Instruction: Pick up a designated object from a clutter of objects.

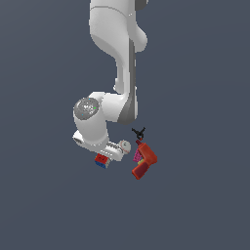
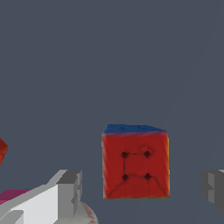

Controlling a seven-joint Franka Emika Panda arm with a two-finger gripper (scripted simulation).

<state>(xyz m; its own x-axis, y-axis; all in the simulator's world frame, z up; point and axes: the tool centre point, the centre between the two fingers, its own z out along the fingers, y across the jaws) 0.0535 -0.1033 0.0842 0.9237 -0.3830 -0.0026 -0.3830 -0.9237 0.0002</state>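
The designated object, a puzzle cube (image 2: 135, 162), shows a red face with a blue face beside it. It rests on the grey floor (image 2: 109, 65). My gripper (image 2: 142, 190) is open, with one finger (image 2: 70, 192) on each side of the cube and a gap to both. In the exterior view the gripper (image 1: 106, 155) hangs low right over the cube (image 1: 101, 160), which sits at the edge of the clutter of objects towards the exterior view's left. Part of the cube is hidden by the hand.
A white baseball (image 1: 125, 145) lies right beside the hand and shows in the wrist view (image 2: 85, 214). An orange-red drill (image 1: 145, 162), a pink piece (image 1: 137, 156) and a black clamp (image 1: 138, 132) lie further to the exterior view's right.
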